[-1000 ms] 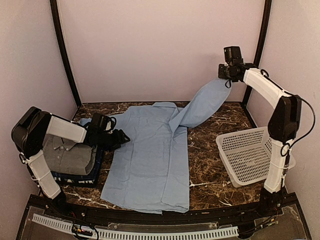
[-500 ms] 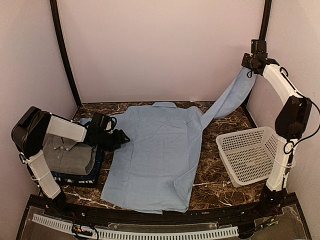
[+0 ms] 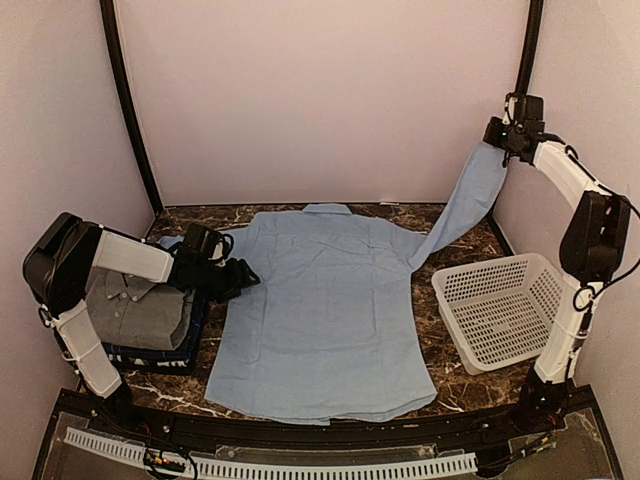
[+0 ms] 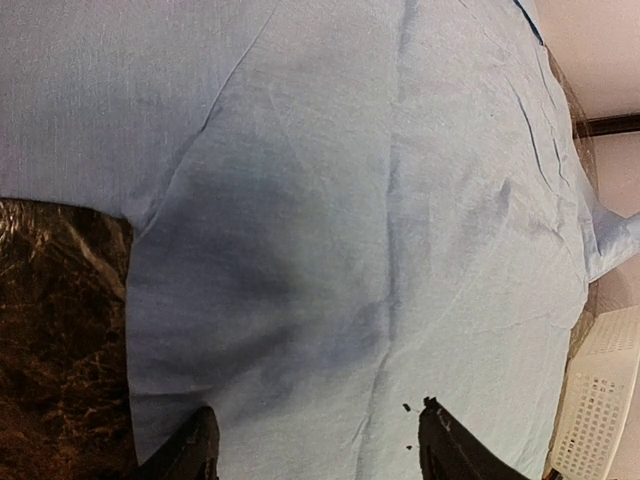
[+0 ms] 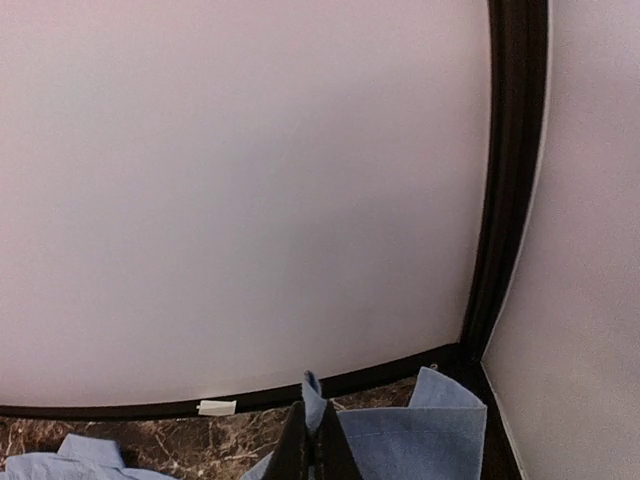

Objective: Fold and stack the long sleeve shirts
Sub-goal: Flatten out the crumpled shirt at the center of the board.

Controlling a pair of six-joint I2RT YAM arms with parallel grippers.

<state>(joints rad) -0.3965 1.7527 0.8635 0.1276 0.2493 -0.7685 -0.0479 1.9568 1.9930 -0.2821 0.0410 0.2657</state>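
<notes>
A light blue long sleeve shirt (image 3: 320,320) lies flat, back up, across the middle of the marble table, collar toward the far wall. Its right sleeve (image 3: 465,205) is stretched up and out to the far right corner, where my right gripper (image 3: 497,143) is shut on the cuff (image 5: 425,430). My left gripper (image 3: 243,277) hovers open at the shirt's left edge, its dark fingertips (image 4: 195,450) over the blue cloth (image 4: 350,200) with nothing between them. A folded grey collared shirt (image 3: 135,310) rests on a dark navy one (image 3: 150,357) at the left.
A white plastic lattice basket (image 3: 500,312) stands at the right, just below the raised sleeve. Black frame posts (image 3: 525,50) rise at the back corners. Bare marble (image 3: 415,300) shows between shirt and basket.
My right gripper has drawn the already raised sleeve a little further out to the far right corner, unfolding the right side of the shirt body, which now lies spread flat. The left arm has not moved.
</notes>
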